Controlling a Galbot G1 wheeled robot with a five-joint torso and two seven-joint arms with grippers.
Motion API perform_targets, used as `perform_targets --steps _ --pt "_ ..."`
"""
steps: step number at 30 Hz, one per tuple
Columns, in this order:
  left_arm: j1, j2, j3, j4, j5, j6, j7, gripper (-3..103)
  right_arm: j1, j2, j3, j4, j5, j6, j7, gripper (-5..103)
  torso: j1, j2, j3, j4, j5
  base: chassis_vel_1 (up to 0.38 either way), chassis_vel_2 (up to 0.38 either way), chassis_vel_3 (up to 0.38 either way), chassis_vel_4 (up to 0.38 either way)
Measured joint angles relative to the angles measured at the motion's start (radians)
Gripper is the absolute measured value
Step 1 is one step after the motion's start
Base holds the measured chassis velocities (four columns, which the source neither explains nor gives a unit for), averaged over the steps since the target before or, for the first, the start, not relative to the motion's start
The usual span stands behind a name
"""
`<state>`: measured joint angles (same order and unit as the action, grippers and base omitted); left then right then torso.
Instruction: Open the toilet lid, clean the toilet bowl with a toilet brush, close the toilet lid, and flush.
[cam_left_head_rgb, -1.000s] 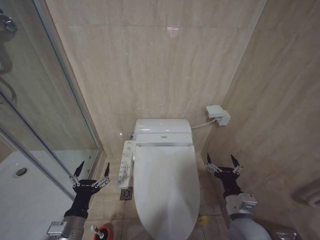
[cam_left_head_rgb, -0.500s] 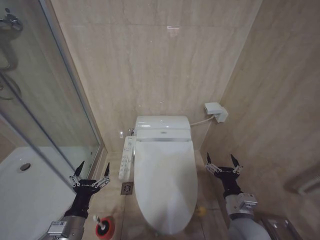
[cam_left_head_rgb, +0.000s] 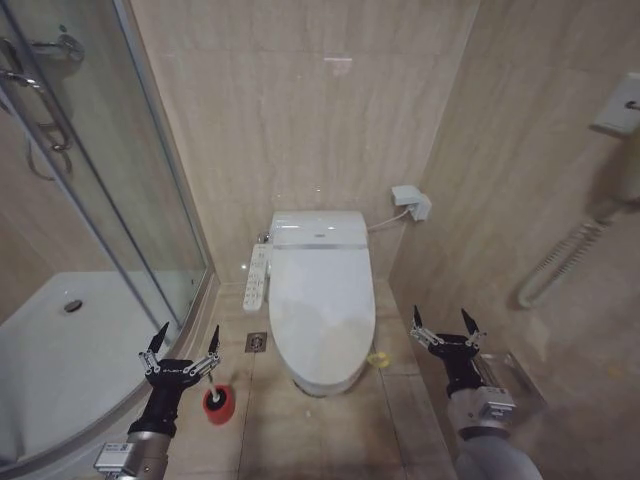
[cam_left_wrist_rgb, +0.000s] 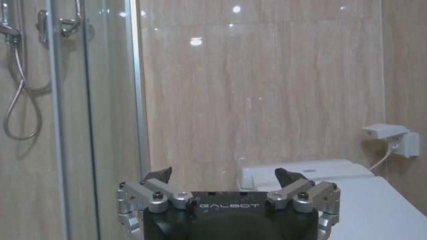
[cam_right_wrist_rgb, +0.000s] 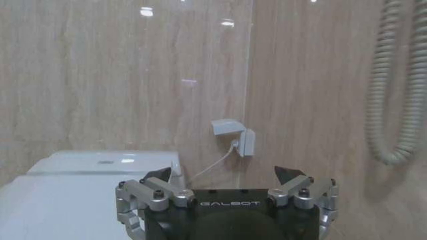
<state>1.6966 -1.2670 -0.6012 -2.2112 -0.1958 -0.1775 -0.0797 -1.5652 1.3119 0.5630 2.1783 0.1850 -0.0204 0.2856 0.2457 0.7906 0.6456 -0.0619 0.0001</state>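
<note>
The toilet lid (cam_left_head_rgb: 320, 295) lies shut over the white toilet bowl (cam_left_head_rgb: 318, 384), straight ahead against the back wall. A yellow band (cam_left_head_rgb: 378, 358) shows at the lid's right edge near the floor. The toilet brush (cam_left_head_rgb: 213, 396) stands in a red cup holder (cam_left_head_rgb: 220, 405) on the floor left of the bowl, with just its white handle showing. My left gripper (cam_left_head_rgb: 183, 340) is held open in the air above the holder. To the right of the bowl my right gripper (cam_left_head_rgb: 443, 322) is also open and holds nothing. The lid also shows past the left gripper (cam_left_wrist_rgb: 222, 175) and the right gripper (cam_right_wrist_rgb: 223, 175).
A glass shower door (cam_left_head_rgb: 110, 190) and curved white shower tray (cam_left_head_rgb: 70, 350) fill the left side. A control panel (cam_left_head_rgb: 257, 277) sticks out on the toilet's left. A wall box (cam_left_head_rgb: 411, 203) with a cable, a coiled hose (cam_left_head_rgb: 560, 262) and a floor drain (cam_left_head_rgb: 256, 342) are nearby.
The whole picture has shifted: the camera has pulled back, so the toilet looks smaller and more floor shows. Both grippers keep the same open pose.
</note>
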Motion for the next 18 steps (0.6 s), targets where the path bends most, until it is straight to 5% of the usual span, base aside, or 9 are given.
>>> perform_targets --steps 18 --pt "-0.001 0.000 0.000 0.000 0.000 0.000 0.000 100 0.001 0.000 0.000 0.000 0.000 0.000 0.000 100 0.001 -0.001 0.001 0.0000 -0.0001 -0.011 0.004 -0.001 0.001"
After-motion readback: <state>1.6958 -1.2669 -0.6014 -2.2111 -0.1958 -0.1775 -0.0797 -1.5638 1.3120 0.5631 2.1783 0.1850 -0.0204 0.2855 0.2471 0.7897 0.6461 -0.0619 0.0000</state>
